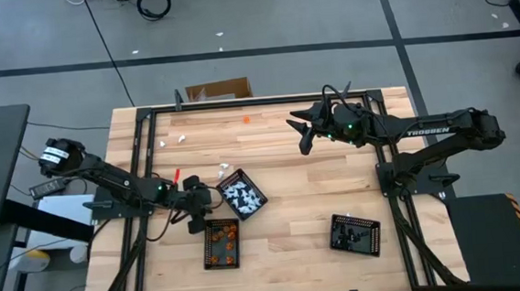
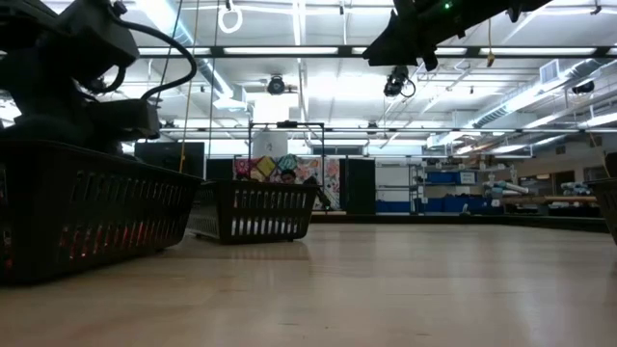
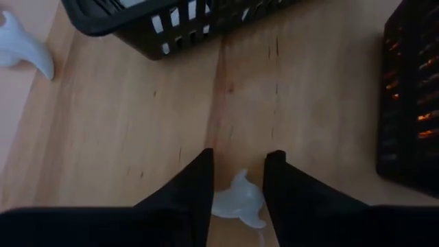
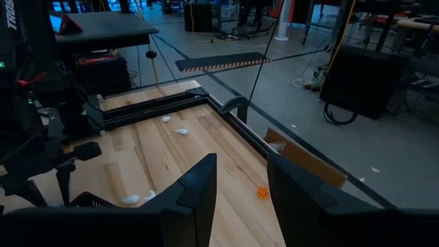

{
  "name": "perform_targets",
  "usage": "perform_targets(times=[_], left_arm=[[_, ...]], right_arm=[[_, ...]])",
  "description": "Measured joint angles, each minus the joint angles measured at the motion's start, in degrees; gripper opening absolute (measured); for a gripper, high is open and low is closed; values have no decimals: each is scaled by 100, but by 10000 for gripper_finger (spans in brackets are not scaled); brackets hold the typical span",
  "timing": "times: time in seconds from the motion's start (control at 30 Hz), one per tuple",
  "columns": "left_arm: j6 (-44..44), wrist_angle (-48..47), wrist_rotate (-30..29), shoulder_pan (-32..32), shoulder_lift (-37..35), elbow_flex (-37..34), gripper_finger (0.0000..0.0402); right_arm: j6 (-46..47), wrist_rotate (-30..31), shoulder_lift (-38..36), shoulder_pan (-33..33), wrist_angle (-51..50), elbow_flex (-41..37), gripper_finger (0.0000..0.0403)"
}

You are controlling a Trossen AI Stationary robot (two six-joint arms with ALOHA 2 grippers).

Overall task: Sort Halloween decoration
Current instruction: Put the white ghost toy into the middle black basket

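Wooden table (image 1: 280, 176) bearing three black trays: white-filled tray (image 1: 242, 194), orange-filled tray (image 1: 222, 243), black-filled tray (image 1: 355, 233). Right gripper (image 1: 301, 129) raised above the far side, fingers parted, holding nothing. Left gripper (image 3: 238, 180) low on the wood beside the white-filled tray, fingers (image 3: 195, 189) flanking a white ghost piece (image 3: 239, 201); contact not discernible. Second ghost (image 3: 24, 46) lying loose nearby, orange piece (image 1: 246, 120) near the far edge
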Motion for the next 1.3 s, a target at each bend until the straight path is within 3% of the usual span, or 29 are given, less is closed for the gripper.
perform_targets(times=[0.17, 0.47, 0.77, 0.9, 1.07, 1.3], left_arm=[[4, -206, -1, 9, -9, 92, 110], [156, -1922, -53, 7, 5, 939, 79], [-194, -2261, -255, 7, 2, 1118, 41], [-910, -2272, -348, 7, -4, 1228, 61], [-2062, -2376, -359, -23, -7, 1160, 116], [-2669, -2321, -226, -167, -7, 1018, 180]], right_arm=[[0, 0, 0, 0, 0, 0, 135], [0, -1, 0, 0, -2, 0, 135], [-2, -2, 0, 13, -2, 0, 135], [-2, -2, 0, 11, -3, 0, 135], [-30, -2, 0, 11, -17, 0, 135], [-109, -5, 0, 11, -17, 0, 135]])
